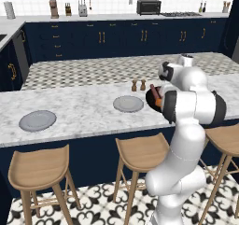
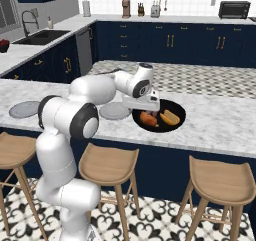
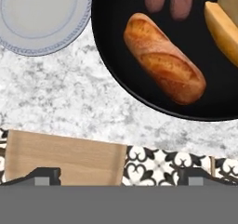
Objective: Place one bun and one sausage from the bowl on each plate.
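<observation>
- Gripper (image 3: 116, 176) hangs over the marble counter (image 3: 69, 97) edge, jaws spread wide, gripping nothing.
- Black bowl (image 3: 116, 74) at 1 o'clock in the hand view, holding a browned bun (image 3: 163, 58), two sausages (image 3: 168, 0) and a yellow bun (image 3: 223, 28).
- Near plate (image 3: 42, 14) at 11 o'clock, just beside the bowl.
- Far plate (image 1: 37, 120) at 9 o'clock, well apart.

A white marbled table (image 1: 88, 112) is set on a navy base, with three wooden stools (image 1: 39, 170) lined up along its near side. The floor (image 1: 100, 205) under the stools is tiled in a black and white ornamental pattern; beyond the table a chequered floor (image 1: 93, 70) is seen. Navy cabinets (image 1: 116, 37) with brass handles run along the far wall under a pale counter, where a toaster oven (image 1: 148, 7) is placed. A sink (image 2: 40, 36) with a faucet is set far left. The backsplash is tiled white.
</observation>
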